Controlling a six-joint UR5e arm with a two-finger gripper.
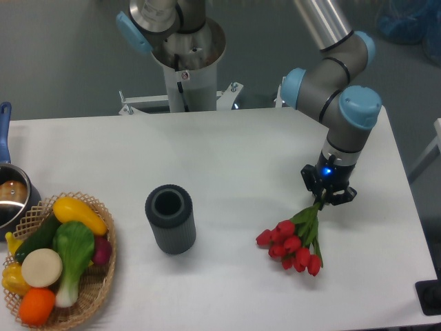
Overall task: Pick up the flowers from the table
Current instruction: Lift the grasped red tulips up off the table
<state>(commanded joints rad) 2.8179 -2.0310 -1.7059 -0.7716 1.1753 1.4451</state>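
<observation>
We see the black two-finger gripper (328, 195), jaws closed on the thin green stems, holding the bunch of red tulip flowers (295, 243), whose buds hang just below over the white counter (227, 165). Lifting appears underway; next we judge a steady rise is needed.

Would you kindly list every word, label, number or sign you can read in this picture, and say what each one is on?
No text here is legible.
Small red-and-white sticker on the robot's grey base column: too small and blurred to read.
Blue light above the pincer: an indicator, not writing.
</observation>
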